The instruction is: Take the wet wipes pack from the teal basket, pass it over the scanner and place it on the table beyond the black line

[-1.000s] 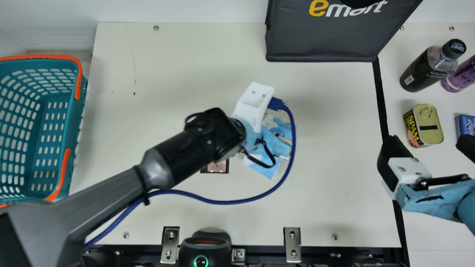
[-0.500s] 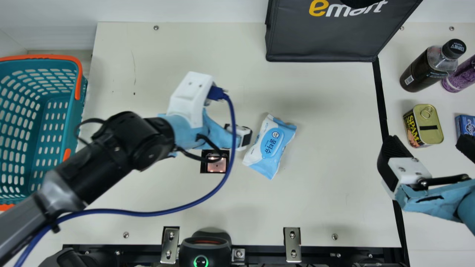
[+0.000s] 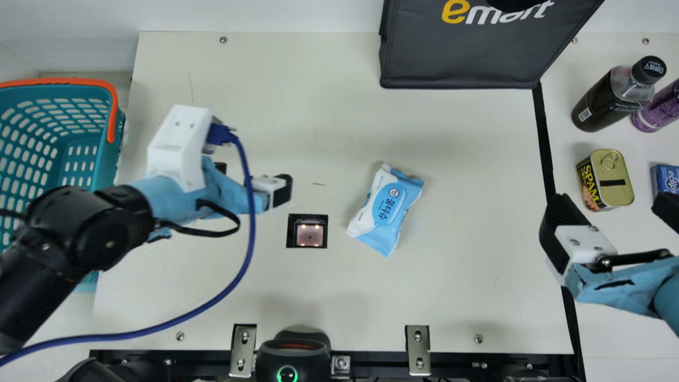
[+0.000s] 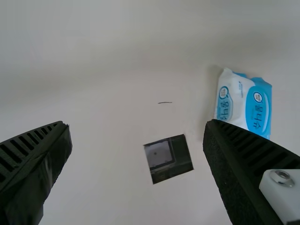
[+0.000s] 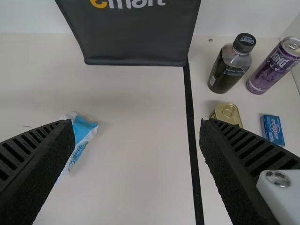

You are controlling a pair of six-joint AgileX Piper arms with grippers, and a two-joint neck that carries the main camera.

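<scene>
In the main view the blue-and-white wet wipes pack (image 3: 386, 209) lies on the table, right of the scanner (image 3: 310, 231) and left of the black line (image 3: 543, 138). My left gripper (image 3: 253, 179) is left of and above the scanner, its fingers spread. The left wrist view has the left gripper (image 4: 137, 129) open with nothing held, and the pack (image 4: 246, 103) beyond one finger. My right gripper (image 3: 610, 211) hangs by the black line, open and holding nothing; in its wrist view the right gripper (image 5: 136, 126) is also wide apart. The teal basket (image 3: 106, 159) stands at the left, partly behind my left arm.
Beyond the black line are a dark bottle (image 3: 610, 101), a purple can (image 3: 658, 109), a yellow tin (image 3: 615, 180) and a small blue box (image 3: 667, 179). A black bag (image 3: 456, 58) stands at the back. A blue cable (image 3: 249, 228) loops from my left arm.
My left gripper has moved left, away from the wet wipes pack, which it partly covered a second ago. The pack rests in the same spot, and my right arm has kept still.
</scene>
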